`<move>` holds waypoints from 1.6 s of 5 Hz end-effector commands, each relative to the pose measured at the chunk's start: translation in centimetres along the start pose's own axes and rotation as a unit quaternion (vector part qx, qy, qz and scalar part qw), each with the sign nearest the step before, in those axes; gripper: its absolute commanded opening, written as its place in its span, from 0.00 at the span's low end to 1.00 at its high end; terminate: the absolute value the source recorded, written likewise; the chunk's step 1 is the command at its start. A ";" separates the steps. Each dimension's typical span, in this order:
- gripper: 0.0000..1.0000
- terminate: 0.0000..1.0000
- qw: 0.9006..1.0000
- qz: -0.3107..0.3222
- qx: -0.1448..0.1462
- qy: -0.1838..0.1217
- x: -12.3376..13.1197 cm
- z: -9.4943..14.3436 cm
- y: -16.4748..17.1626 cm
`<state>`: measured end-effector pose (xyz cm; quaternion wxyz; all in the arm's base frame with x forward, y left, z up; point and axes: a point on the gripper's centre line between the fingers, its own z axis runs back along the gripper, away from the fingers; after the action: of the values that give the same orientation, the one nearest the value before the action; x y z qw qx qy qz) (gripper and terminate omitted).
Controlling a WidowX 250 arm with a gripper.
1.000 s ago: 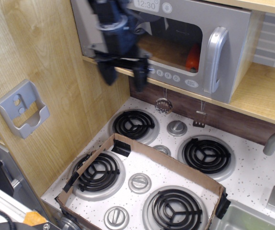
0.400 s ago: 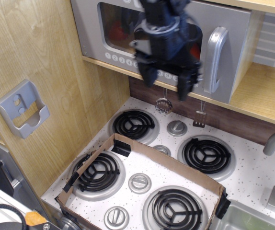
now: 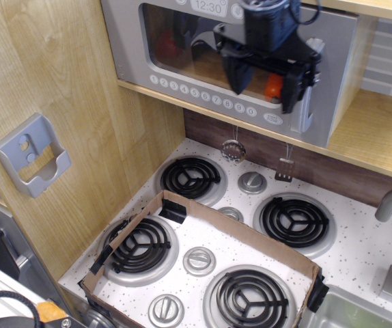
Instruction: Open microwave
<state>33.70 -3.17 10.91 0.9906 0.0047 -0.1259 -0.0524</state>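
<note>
My gripper (image 3: 263, 82) hangs in front of the microwave (image 3: 182, 51), its two dark fingers (image 3: 235, 76) spread apart and pointing down across the window, holding nothing. The microwave sits on the wooden shelf (image 3: 367, 140) above the stove (image 3: 250, 239), door shut, and its silver handle (image 3: 311, 92) stands upright just beside my right-hand finger, partly hidden behind it. To do this step well, I judge I must slide a little further toward the handle so the fingers straddle it, then close firmly before pulling. The pull should follow the door's arc rather than run straight out, since the hinge appears to be on the far left side. A grab too shallow may slip off the rounded grip.
</note>
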 end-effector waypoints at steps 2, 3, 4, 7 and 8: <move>1.00 0.00 0.999 0.022 0.001 -0.034 4.2 1.5 -1.3; 1.00 0.00 0.999 0.029 0.000 -0.028 4.6 1.3 -1.1; 0.00 0.00 0.998 0.045 0.004 -0.037 4.1 1.1 -1.1; 0.00 0.00 0.994 0.103 0.005 -0.037 1.1 0.6 -1.0; 0.00 0.00 0.990 0.134 0.017 -0.025 -1.1 1.0 -0.7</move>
<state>32.11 -3.77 10.59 0.9874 0.0061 -0.1338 0.0840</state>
